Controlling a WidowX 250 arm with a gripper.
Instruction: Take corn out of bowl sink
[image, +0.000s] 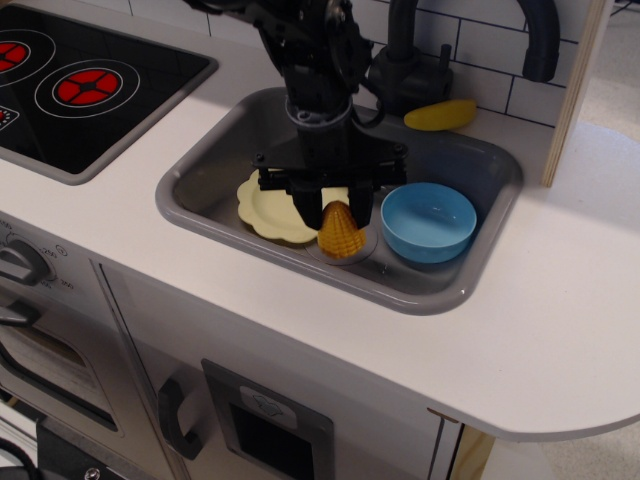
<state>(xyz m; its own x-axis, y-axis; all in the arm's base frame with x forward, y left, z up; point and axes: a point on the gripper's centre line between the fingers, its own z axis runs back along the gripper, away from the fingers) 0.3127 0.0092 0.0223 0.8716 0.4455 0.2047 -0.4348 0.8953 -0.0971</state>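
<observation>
The corn (341, 234), a yellow-orange bumpy cone, is low over the round drain mark on the floor of the grey sink (220, 150). My gripper (338, 213) points straight down and is shut on the top of the corn. The light-blue bowl (428, 222) stands empty in the right part of the sink, just right of the corn and apart from it. The gripper body hides part of the sink floor behind the corn.
A pale-yellow scalloped plate (272, 205) lies in the sink left of the corn, partly under the gripper. A smooth yellow banana-like toy (440, 115) lies on the counter behind the sink beside the black faucet (405, 60). A stovetop (70, 90) is at the left.
</observation>
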